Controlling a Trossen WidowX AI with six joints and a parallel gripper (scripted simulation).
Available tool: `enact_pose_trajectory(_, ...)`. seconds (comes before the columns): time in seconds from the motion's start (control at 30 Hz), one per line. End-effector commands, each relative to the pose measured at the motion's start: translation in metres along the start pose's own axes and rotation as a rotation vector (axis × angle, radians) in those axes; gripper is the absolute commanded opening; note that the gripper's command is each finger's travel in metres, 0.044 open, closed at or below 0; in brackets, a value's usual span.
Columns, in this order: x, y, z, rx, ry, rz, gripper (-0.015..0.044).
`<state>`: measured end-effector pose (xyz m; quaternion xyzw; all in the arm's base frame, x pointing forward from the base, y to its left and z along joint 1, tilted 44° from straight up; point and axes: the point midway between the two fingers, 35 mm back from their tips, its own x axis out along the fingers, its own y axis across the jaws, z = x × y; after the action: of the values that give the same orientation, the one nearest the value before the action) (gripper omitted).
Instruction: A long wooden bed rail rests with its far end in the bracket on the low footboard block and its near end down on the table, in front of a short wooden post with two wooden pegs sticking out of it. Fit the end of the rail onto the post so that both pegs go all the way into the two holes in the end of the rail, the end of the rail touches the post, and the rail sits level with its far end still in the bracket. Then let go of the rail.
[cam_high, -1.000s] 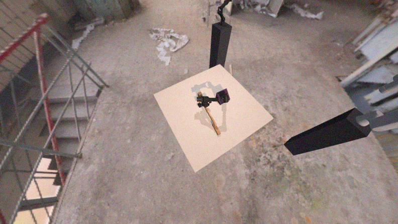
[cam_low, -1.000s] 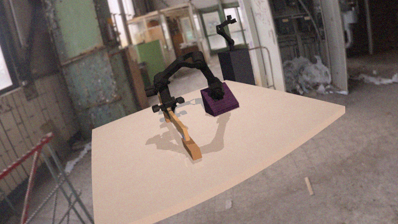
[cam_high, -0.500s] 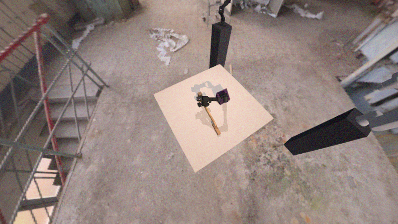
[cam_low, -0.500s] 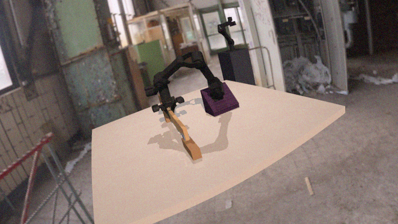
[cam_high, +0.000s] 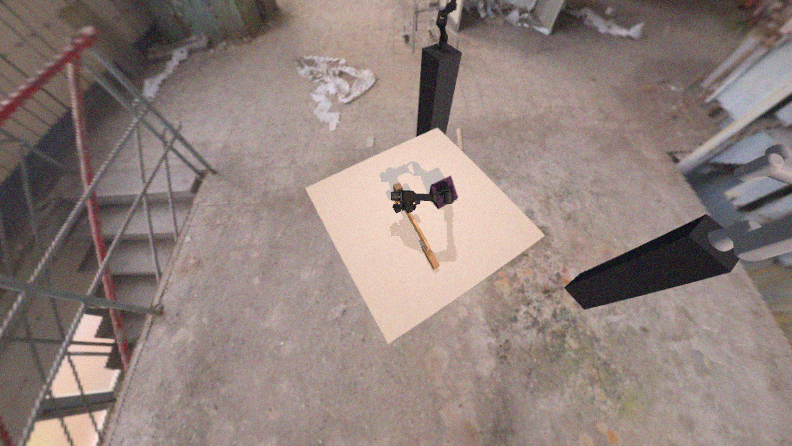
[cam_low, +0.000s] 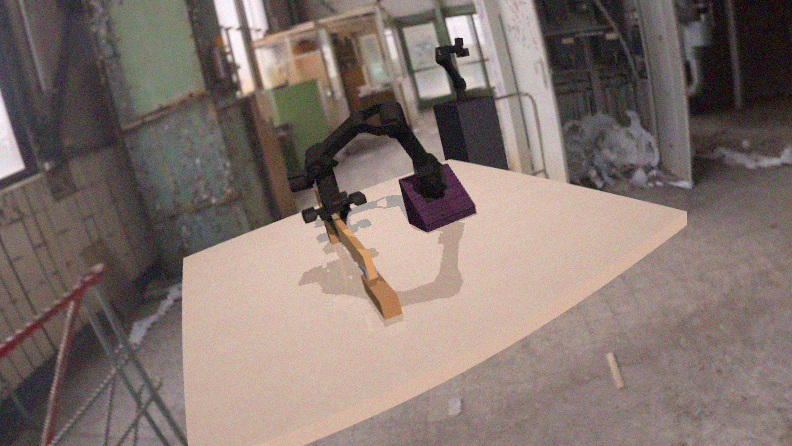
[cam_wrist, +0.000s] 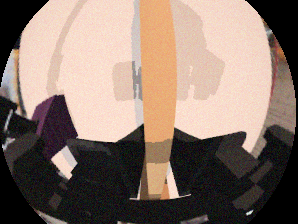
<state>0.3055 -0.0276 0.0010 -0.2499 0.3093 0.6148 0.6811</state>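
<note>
The long wooden rail (cam_high: 416, 227) (cam_low: 351, 242) (cam_wrist: 159, 65) runs from the low footboard block (cam_high: 432, 260) (cam_low: 382, 296) to my gripper. Its far end is at the block's bracket; the seating there is too small to judge. My gripper (cam_low: 336, 219) (cam_wrist: 154, 125) is shut on the rail near its post end and holds that end above the table. The short wooden post (cam_high: 396, 187) (cam_low: 333, 237) stands just beyond the gripper, partly covered by it. The pegs, the holes and any gap between rail and post are hidden, so I cannot tell whether they touch.
The arm's purple base block (cam_high: 449, 187) (cam_low: 443, 207) (cam_wrist: 52, 122) stands on the pale table (cam_high: 482, 232) (cam_low: 498, 265), to one side of the rail. The arm arches from it to the post end. Dark pedestals stand off the table.
</note>
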Motion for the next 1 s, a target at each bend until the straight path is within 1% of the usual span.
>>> enact_pose_trajectory(0.0,-0.0013,-0.0004,-0.0033,0.002,0.000,-0.005,0.0000)
enact_pose_trajectory(0.37,-0.0008,-0.0004,-0.0067,0.002,0.000,-0.005,0.0000)
enact_pose_trajectory(0.9,0.0003,0.0000,-0.0038,0.001,-0.001,-0.001,0.0420)
enact_pose_trajectory(0.93,0.0003,0.0000,-0.0038,0.001,-0.001,-0.001,0.0440)
enact_pose_trajectory(0.97,0.0003,0.0000,-0.0038,0.001,-0.001,-0.001,0.0440)
